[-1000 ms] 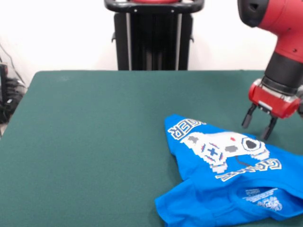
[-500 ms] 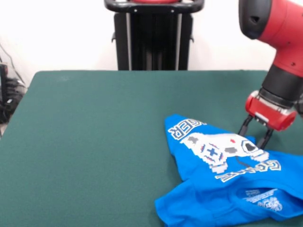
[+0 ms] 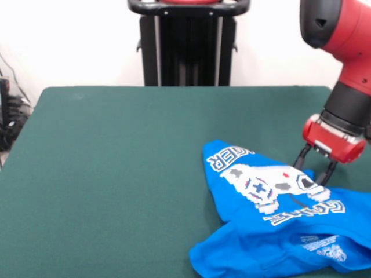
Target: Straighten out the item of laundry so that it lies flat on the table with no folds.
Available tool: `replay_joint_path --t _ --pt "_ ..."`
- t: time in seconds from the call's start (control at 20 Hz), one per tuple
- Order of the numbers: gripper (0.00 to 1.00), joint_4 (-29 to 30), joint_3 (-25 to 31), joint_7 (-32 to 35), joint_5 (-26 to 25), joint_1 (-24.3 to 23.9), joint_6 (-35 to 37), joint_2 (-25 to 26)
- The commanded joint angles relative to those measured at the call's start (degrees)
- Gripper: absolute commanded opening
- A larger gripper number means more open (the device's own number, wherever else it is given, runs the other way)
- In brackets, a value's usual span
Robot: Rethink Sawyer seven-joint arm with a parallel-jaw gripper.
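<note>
The item of laundry (image 3: 272, 226) is a bright blue T-shirt lying crumpled at the near right of the table (image 3: 116, 174), its white pixel graphic and block lettering facing up and its lower part folded over. My gripper (image 3: 313, 169) has come down onto the shirt's far right edge. Its two dark fingers stand apart, one on either side of a raised bit of blue cloth. The shirt's right side runs off the picture's edge.
The table's dark green cloth stretches bare to the left of the shirt and beyond it. A black pedestal (image 3: 188, 46) rises behind the far edge. Cables (image 3: 8, 119) hang off the left side.
My gripper has dropped from just above the shirt's far right edge down onto it. The cloth under it has bunched a little and the graphic has shifted slightly.
</note>
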Motion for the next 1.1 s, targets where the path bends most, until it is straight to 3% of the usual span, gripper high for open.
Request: replay_joint_path --t 0.05,0.25,0.3,0.55,0.75,1.1 --pt "1.0 0.41 6.79 9.42 3.12 -2.14 0.8 0.78" --pt "1.0 2.06 5.91 12.56 5.24 -1.36 7.6 -1.76" --pt "0.0 2.01 6.3 10.85 4.67 -1.73 8.03 -2.05" --pt "0.0 3.28 8.27 9.19 4.59 -3.41 8.19 -4.19" --pt "0.0 3.88 10.4 3.47 1.79 -6.13 8.74 -6.92" --pt "0.0 10.12 15.36 -5.11 -2.09 -11.93 12.03 -16.68"
